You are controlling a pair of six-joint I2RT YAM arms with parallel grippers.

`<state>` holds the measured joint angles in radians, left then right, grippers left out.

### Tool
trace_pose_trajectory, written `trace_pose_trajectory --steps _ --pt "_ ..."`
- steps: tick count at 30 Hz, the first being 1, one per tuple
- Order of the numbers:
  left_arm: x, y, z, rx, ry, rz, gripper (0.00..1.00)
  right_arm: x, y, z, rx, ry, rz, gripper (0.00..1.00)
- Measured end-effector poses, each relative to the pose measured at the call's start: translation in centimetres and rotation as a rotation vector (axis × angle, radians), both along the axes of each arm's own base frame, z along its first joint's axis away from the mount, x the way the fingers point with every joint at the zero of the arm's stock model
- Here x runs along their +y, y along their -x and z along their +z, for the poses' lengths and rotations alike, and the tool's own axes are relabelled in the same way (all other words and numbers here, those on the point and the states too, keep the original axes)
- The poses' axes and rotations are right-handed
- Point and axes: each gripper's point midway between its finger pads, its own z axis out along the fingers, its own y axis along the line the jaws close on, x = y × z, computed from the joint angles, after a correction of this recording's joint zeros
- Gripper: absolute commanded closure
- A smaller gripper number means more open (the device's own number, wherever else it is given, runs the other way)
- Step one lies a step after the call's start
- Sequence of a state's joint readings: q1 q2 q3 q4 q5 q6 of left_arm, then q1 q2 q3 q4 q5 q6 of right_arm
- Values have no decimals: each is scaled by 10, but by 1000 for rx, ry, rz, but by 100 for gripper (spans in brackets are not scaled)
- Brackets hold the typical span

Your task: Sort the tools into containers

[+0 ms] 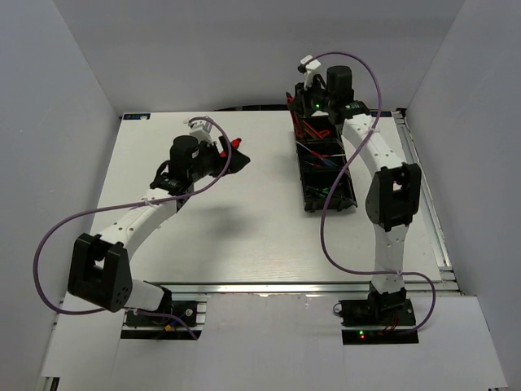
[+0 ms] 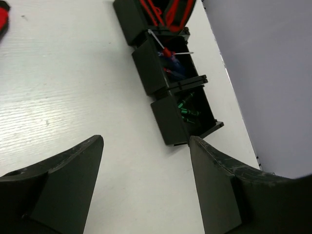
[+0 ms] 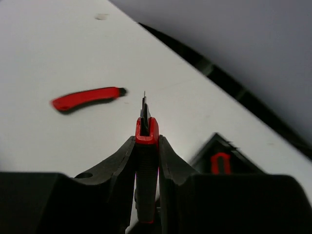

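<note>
White bench (image 1: 244, 236), plain grey walls (image 1: 244, 49) all round. From above, the black tray (image 1: 330, 175) sits right of middle, its three compartments in a row running away from the arms. The right arm (image 1: 391, 195) reaches over its far end. The left fingers (image 1: 234, 159) hang well left of it, with a loose red-handled tool (image 1: 237, 145) just beside them.

Left wrist cam: fingers spread wide, nothing between them. Tray ahead, with red handles (image 2: 165, 12) in the far box, blue-and-red screwdrivers (image 2: 170, 61) in the middle and green-handled screwdrivers (image 2: 187, 109) nearest.

Right wrist cam: right fingers (image 3: 134, 148) clamped on a second red-handled tool (image 3: 146, 131), dark tip pointing away. A tray corner shows lower right.
</note>
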<state>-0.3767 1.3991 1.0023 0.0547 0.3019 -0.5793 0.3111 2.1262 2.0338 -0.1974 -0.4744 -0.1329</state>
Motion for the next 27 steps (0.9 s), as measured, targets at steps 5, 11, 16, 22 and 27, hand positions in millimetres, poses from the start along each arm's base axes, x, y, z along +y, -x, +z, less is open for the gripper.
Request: trace_pose_trajectory --steps 5,11,16,22,27 --pt "20 10 -14 35 -16 41 17 -31 -37 -9 -221 219 -74 100" --pt "33 15 -15 44 -25 77 17 -57 -78 -31 -417 446 -164 100" --pt "38 16 -16 51 -29 89 17 -68 -97 -66 -453 565 -179 100" --pt "39 17 -20 67 -35 91 17 -72 -101 -85 -469 624 -162 84" --pt "41 18 -25 78 -56 89 17 -75 -103 -89 -492 637 -169 53"
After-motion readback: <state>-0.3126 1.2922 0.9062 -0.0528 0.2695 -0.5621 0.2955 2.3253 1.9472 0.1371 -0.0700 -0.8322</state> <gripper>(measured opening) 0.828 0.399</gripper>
